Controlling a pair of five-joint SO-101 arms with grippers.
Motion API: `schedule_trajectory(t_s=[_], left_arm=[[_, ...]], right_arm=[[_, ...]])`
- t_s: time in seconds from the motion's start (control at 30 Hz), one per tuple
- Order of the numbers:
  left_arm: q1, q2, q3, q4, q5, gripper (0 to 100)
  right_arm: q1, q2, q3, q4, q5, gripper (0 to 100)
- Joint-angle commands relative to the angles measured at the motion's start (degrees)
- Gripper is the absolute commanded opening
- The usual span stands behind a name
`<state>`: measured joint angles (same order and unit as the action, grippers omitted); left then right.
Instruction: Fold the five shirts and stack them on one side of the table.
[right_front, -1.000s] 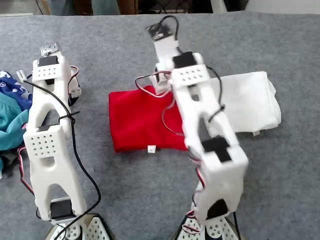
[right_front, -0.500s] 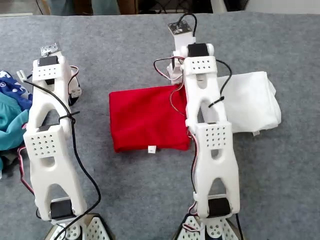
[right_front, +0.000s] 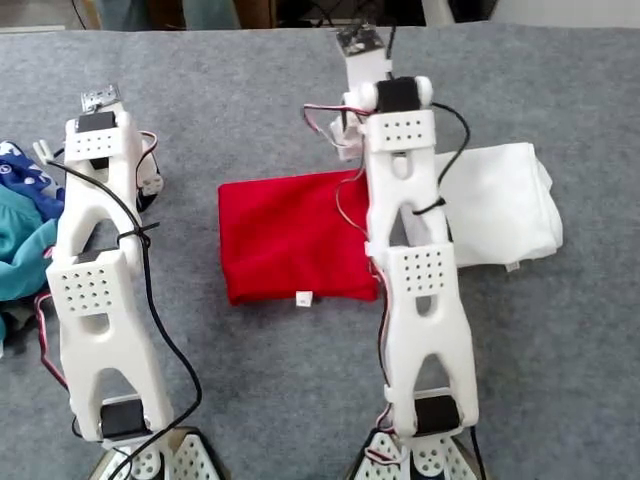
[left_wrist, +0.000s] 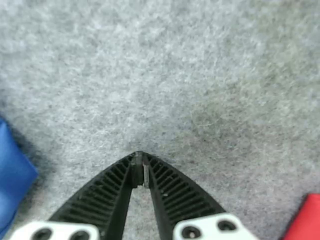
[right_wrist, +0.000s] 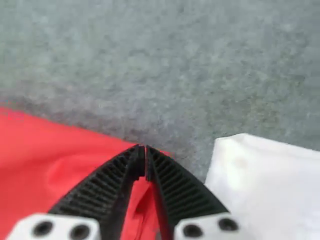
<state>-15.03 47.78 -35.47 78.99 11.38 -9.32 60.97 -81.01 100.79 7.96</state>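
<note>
Your main risk is the red shirt (right_front: 285, 240) losing its fold. The right pincer (right_wrist: 141, 150) is closed tip to tip right at that shirt's far edge, close to its corner. If you drag it sideways or lift from this single spot, the top layer will likely peel open and bunch. I cannot tell whether any cloth is caught between the tips, so treat it as possibly snagged. The loose wires (right_front: 345, 200) hanging from that arm lie over the red cloth and could catch it too.

The folded red shirt lies flat in the middle of the grey table (right_front: 560, 380), mostly on the near side of the right pincer. The folded white shirt (right_front: 500, 205) sits just beside it, with a sliver of bare table between their far corners. Nudging one could rumple the other.

The left pincer (left_wrist: 139, 156) is also closed, holding nothing, over bare table. The unfolded teal shirt (right_front: 20, 250) and blue patterned shirt (right_front: 18, 172) are heaped at the table's left edge.
</note>
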Motion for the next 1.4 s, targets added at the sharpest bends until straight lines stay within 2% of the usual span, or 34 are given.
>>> schedule_trajectory(t_s=[0.0, 0.2, 0.33, 0.5, 0.67, 0.87, 0.97, 1.07, 1.27, 1.37], left_arm=[[1.7, -0.1, -0.9, -0.6, -0.5, 3], [1.8, -0.1, -0.9, -0.6, -2.4, 3], [1.8, -0.2, -0.9, -0.6, -2.4, 3], [1.8, -0.2, -0.9, -0.6, -2.5, 3], [1.9, -0.2, -0.9, -0.6, -2.5, 3], [1.9, -0.2, -0.9, -0.6, -2.4, 3], [1.8, -0.2, -0.9, -0.5, -2.4, 3], [1.8, -0.2, -0.9, -0.5, -2.5, 3], [1.7, -0.2, -0.9, -0.6, -2.5, 3], [1.7, -0.3, -0.9, -0.6, -2.5, 3]], right_arm=[[-1.3, -12.1, 10.2, 0.4, 0.0, 1.5], [-1.1, -18.9, 27.7, -4.3, 0.1, 1.5], [3.7, -16.2, 33.8, -11.7, 0.0, 1.5], [8.4, -15.1, 33.5, -12.1, 0.0, 1.5], [9.4, -15.5, 33.4, -11.7, 0.1, 1.5], [2.1, -19.6, 27.6, -4.2, 1.4, 1.5], [-2.5, -19.8, 26.6, -4.0, 2.0, 1.5], [-4.0, -18.3, 27.9, -6.4, 2.0, 1.5], [0.4, -12.9, 27.2, -6.3, 2.1, 1.5], [3.3, -13.0, 24.2, -3.6, 5.3, 1.5]])
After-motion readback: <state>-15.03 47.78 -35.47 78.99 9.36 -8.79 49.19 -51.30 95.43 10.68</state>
